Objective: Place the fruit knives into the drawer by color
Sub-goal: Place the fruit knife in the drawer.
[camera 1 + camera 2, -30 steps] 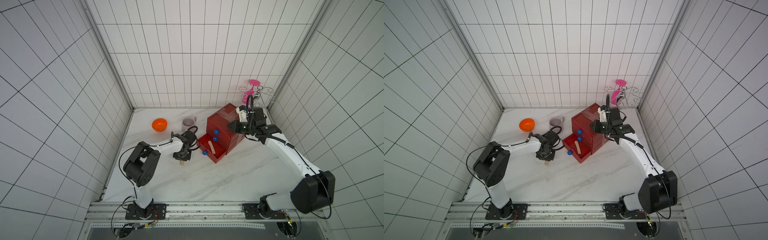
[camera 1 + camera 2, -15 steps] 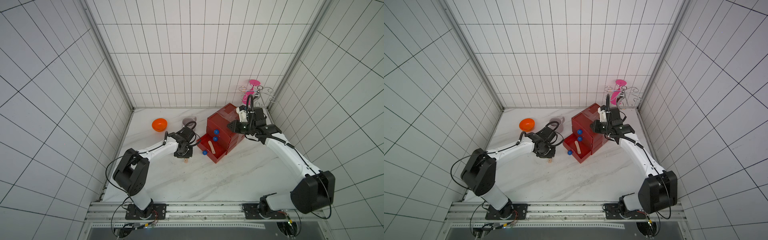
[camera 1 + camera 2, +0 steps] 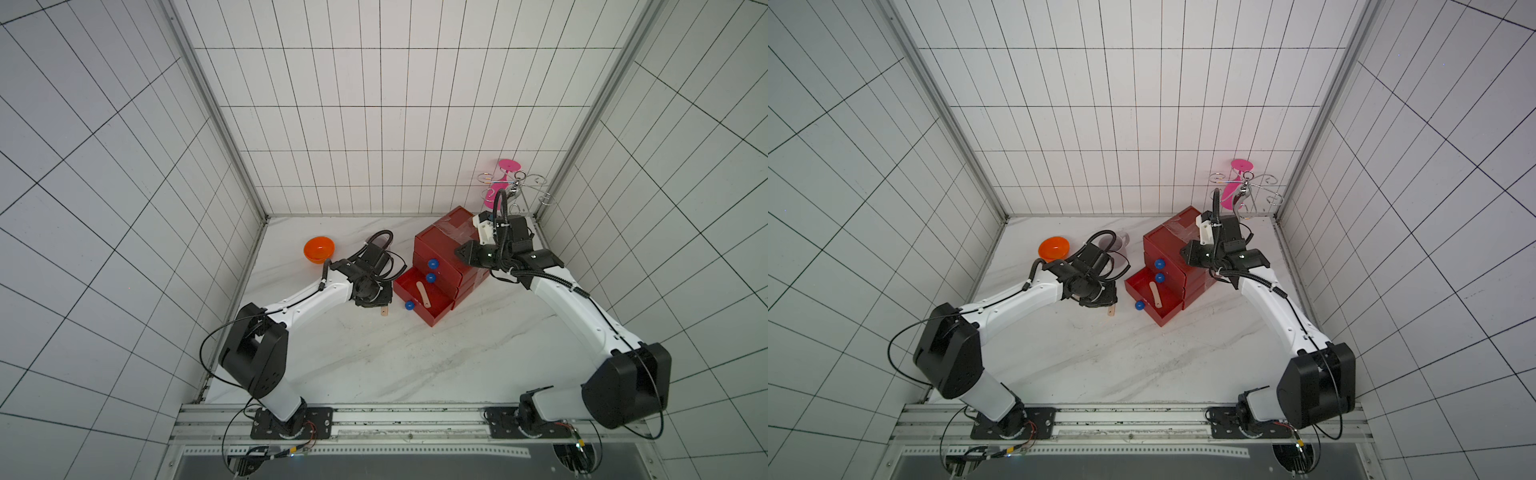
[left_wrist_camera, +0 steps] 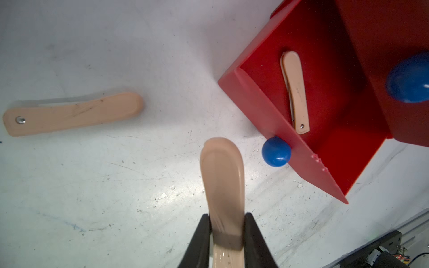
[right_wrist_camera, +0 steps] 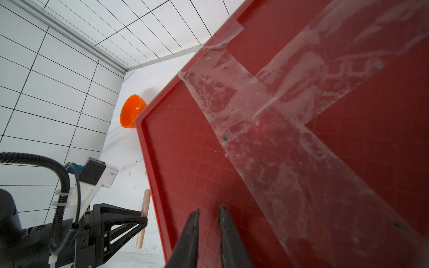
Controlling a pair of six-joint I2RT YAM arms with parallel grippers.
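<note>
The left gripper holds a knife lengthwise, round tip toward the back, roughly level above the table near the open drawer's knob; a second knife lies in that drawer, a third knife lies flat on the table, and the narrow, empty right gripper hangs over the taped top.

Marble table holds drawer, orange bowl, mug, peach fruit knife.

No legible text, label, brand or number in any view. Clear tape on top of the drawer carries faint pale marks in the right wrist view; not readable as characters
</note>
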